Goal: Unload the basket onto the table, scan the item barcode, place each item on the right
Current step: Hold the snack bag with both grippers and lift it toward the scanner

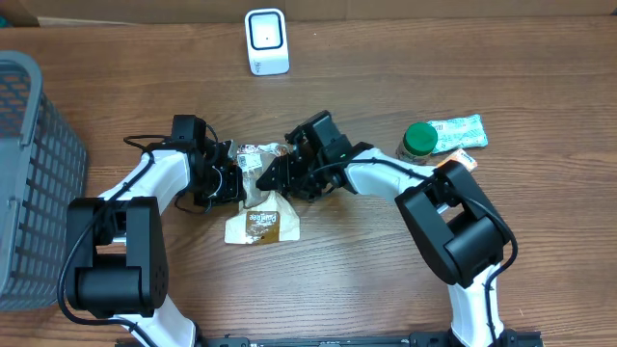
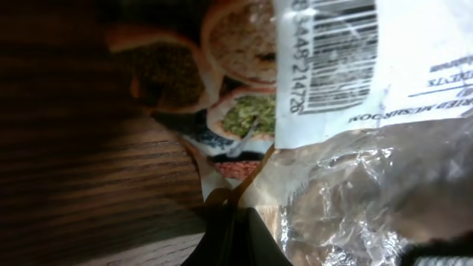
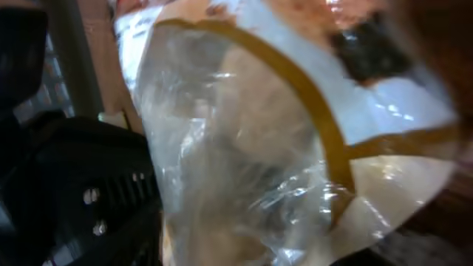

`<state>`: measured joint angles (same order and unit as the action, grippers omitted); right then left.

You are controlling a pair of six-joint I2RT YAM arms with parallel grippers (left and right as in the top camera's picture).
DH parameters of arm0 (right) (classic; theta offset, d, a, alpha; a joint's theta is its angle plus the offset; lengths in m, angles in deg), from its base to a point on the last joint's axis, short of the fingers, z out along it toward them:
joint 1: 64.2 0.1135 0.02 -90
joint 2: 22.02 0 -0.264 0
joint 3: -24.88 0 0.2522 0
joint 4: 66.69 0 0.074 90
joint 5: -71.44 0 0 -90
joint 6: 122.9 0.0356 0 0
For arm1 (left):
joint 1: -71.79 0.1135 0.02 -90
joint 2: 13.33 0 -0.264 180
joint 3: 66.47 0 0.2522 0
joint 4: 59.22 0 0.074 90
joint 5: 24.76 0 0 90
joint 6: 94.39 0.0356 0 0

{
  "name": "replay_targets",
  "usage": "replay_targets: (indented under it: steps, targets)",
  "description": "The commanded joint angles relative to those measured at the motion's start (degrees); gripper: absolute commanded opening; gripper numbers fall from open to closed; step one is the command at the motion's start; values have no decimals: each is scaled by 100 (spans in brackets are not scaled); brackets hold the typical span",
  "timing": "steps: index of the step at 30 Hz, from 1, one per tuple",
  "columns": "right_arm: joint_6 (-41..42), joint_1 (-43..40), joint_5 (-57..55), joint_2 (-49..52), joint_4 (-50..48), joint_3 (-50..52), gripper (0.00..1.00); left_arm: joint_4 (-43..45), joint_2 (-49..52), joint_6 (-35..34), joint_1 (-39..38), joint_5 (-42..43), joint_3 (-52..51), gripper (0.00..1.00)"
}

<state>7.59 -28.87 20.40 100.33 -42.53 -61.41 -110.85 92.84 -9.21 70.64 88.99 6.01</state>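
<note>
The item is a crinkly food bag [image 1: 262, 220], clear plastic with a cream printed panel, lying between both arms at the table's middle. Its white label with the barcode [image 2: 336, 52] faces the left wrist camera. My left gripper [image 1: 234, 175] is shut on the bag's edge, the dark fingers [image 2: 247, 236] pinched together at the bottom of the left wrist view. My right gripper [image 1: 281, 173] is at the bag's right side. The bag [image 3: 251, 148] fills the right wrist view and hides those fingers. The white scanner [image 1: 266, 40] stands at the table's far edge.
A grey mesh basket [image 1: 29, 173] occupies the left side. A green-lidded jar [image 1: 418, 141], a green and white packet [image 1: 456, 132] and a small orange item [image 1: 461, 162] lie at the right. The left arm's black body [image 3: 74, 192] is close beside the bag.
</note>
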Motion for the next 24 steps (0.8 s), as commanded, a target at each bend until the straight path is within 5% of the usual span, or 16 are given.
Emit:
replay_targets:
  steps: [1, 4, 10, 24]
  targets:
    - [260, 131, -570, 317, -9, 203, 38, -61, 140, -103, -48, -426, -249, 4]
    - [260, 79, -551, 317, 17, 203, 22, -85, 140, -101, -48, -428, -249, 4]
    - [-341, -380, 227, 315, 240, 201, 8, -63, 140, -98, -20, -461, -249, 4]
    - [-1840, -911, 612, -881, 1298, -81, 4, -879, 94, 326, 428, -83, 468, 4]
